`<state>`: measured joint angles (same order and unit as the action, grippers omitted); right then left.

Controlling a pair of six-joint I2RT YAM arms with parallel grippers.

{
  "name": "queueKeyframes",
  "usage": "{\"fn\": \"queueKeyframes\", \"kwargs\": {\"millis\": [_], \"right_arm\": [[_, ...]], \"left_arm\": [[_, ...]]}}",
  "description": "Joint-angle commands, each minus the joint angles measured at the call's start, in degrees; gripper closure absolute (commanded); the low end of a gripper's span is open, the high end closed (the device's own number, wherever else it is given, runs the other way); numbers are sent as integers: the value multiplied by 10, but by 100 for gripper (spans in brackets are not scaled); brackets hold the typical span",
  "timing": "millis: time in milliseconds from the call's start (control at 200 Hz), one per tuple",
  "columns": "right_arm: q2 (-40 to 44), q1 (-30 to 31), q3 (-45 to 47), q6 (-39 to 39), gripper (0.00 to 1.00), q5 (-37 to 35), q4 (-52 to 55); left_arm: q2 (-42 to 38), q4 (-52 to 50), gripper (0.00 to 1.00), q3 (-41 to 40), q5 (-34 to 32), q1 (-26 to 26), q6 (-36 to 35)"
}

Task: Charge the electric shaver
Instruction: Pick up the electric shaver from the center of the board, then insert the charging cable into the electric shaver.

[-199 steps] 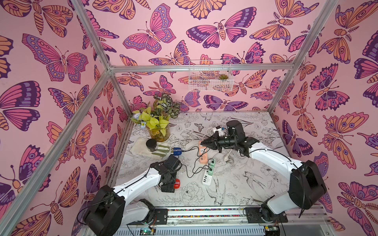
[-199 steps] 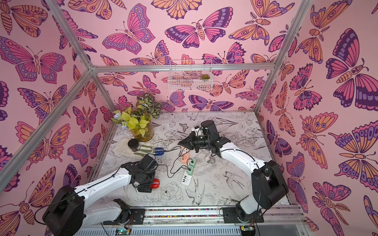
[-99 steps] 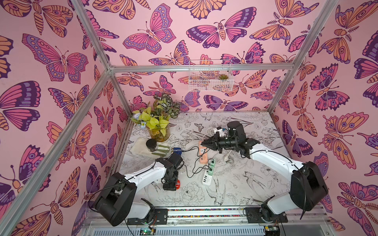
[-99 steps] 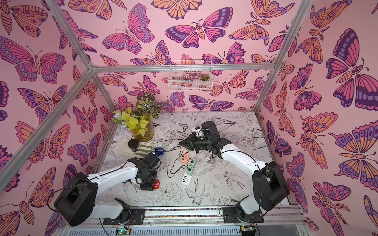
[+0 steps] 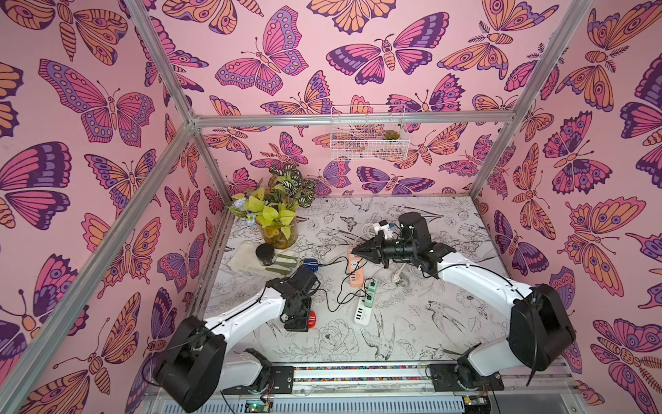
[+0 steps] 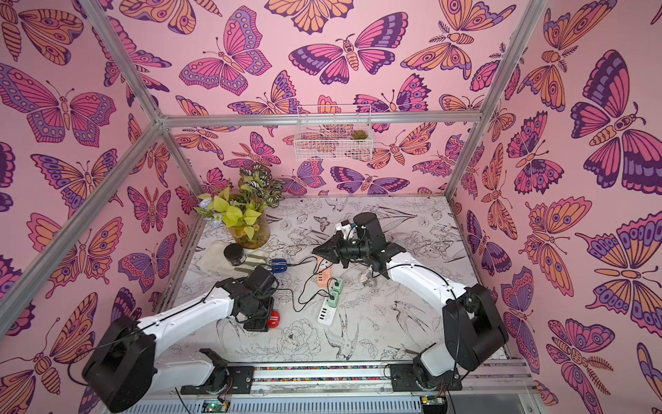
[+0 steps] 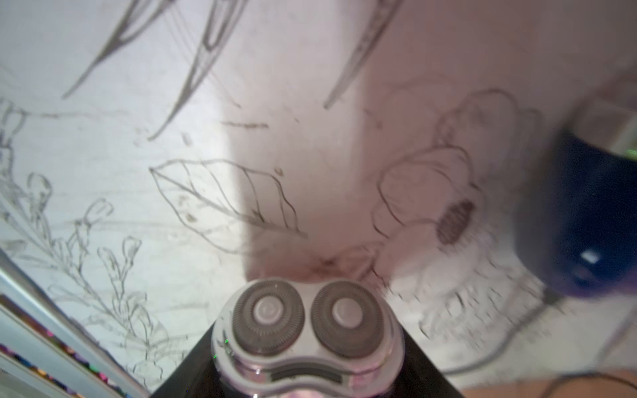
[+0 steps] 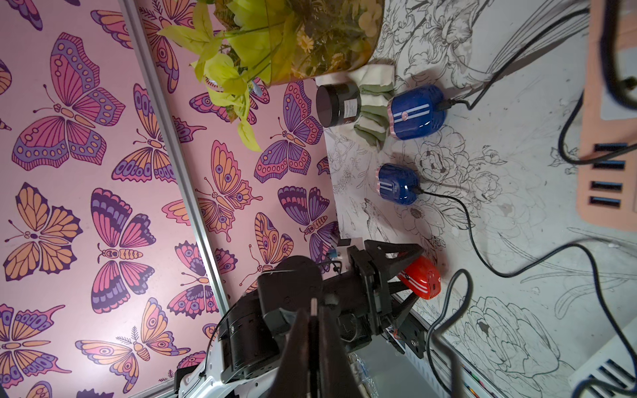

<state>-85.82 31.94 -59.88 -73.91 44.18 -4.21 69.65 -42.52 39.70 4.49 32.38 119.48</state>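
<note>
Left gripper [image 8: 420, 275]: my jaws are closed against the flanks of the red shaver [image 8: 427, 282]. It lies on the table [image 5: 430, 322] between my black, wedge-shaped fingers [image 8: 396, 251]. The shaver body is glossy red plastic, rounded, with white stripes. From my left wrist, its shaving head [image 7: 306, 330] is silver-grey, with two round perforated foil discs side by side just ahead of the jaws.

Right gripper [image 5: 359, 251]: my fingers are pressed together on a thin plug [image 8: 313, 306] with a small grey metal tip. This gripper hangs over one end of a flat salmon-orange power strip [image 5: 355, 274] with rectangular slots, well apart from the red shaver.

A matte black cable [image 8: 448, 310] loops across the table's line-drawn flower print between my grippers. I cannot tell whether it runs to the plug.

A glossy blue shaver [image 8: 398, 184] sits near my left gripper, with a cable plugged in.
</note>
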Motion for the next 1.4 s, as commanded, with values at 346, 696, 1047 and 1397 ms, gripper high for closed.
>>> {"fn": "queueKeyframes", "kwargs": {"millis": [346, 696, 1047, 1397], "right_arm": [[-56, 92, 56, 101, 100, -3, -195], [-101, 123, 44, 104, 100, -15, -205], [-128, 124, 16, 87, 100, -24, -210], [-145, 127, 7, 70, 100, -16, -216]], "left_arm": [[-6, -45, 100, 176, 102, -105, -67], [51, -42, 100, 219, 161, -144, -117], [58, -43, 100, 220, 173, -144, -122], [54, -41, 100, 211, 170, -145, -116]]}}
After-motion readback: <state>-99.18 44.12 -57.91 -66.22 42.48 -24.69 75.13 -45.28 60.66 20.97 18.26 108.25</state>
